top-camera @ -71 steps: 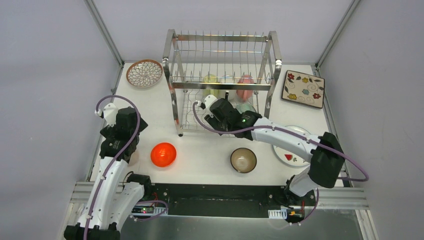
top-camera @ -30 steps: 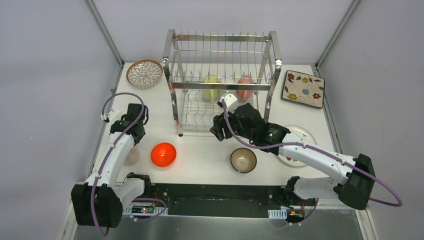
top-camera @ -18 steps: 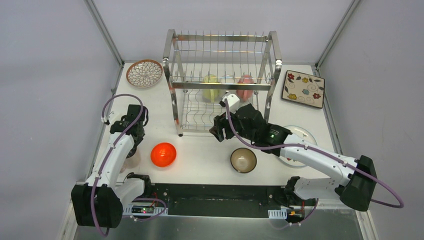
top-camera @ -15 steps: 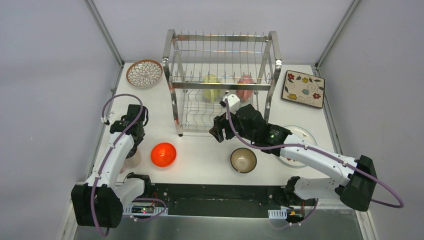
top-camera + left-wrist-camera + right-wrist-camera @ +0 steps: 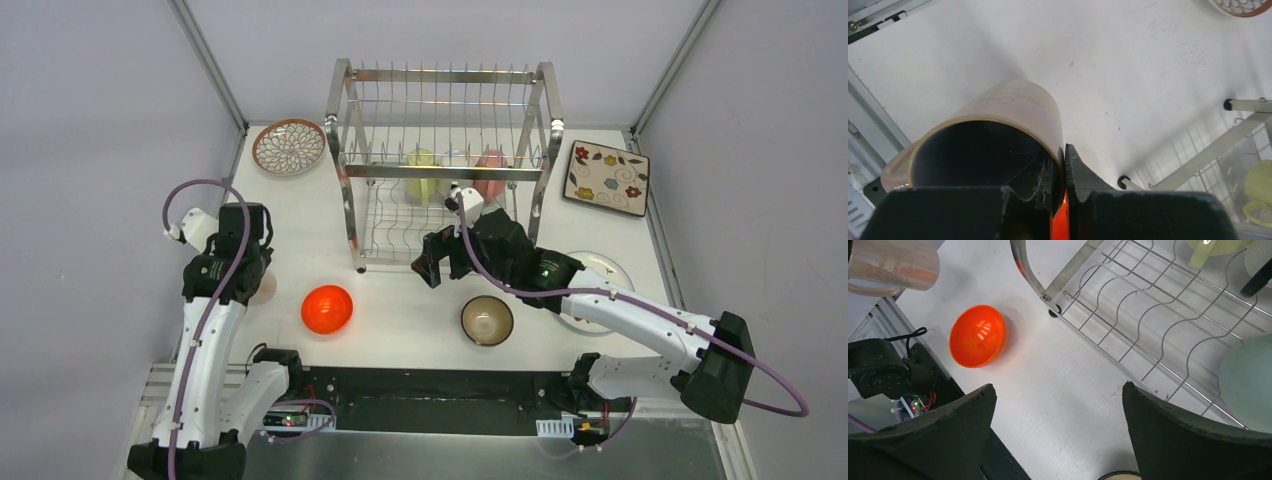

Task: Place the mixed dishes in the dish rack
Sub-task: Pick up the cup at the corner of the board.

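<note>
Left side: left pincer (image 5: 1060, 172) clamped rim of pink cup (image 5: 1013, 115) | likely brittle, slick glaze | right pincer (image 5: 1055, 390) gaped empty

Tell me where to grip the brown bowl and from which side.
Probably the rim, from straight above, with one finger inside and one outside. The brown bowl stands upright, mouth up, with nothing touching it, so its edge is free all round. The open right gripper is nearest.
</note>
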